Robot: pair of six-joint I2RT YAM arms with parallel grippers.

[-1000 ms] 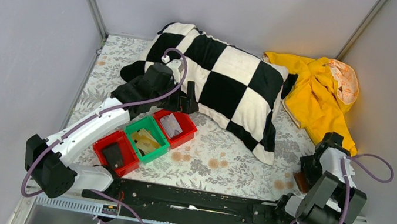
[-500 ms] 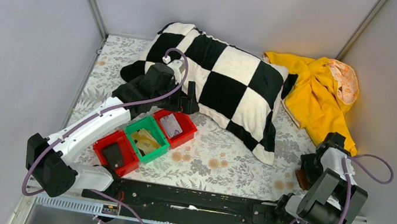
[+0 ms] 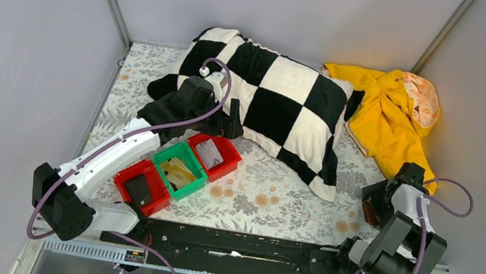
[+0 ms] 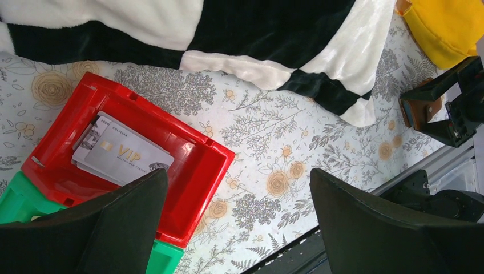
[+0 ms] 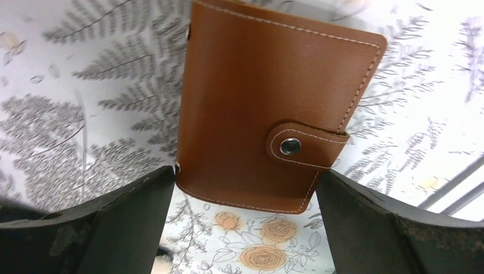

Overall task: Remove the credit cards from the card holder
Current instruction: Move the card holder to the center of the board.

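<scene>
Right gripper [image 5: 242, 176] hovers wide open, empty, straddling the snapped-shut card holder [image 5: 268, 103] flat on the table's [image 5: 85, 85] right side, likely lining up a grab; left gripper [image 4: 238, 174], also wide open and empty, hangs above the red bin [image 4: 197, 171] of cards [image 4: 122, 151].

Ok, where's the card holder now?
Top view, right near edge: the card holder lies shut under the open right gripper, nearer than the yellow garment.
</scene>
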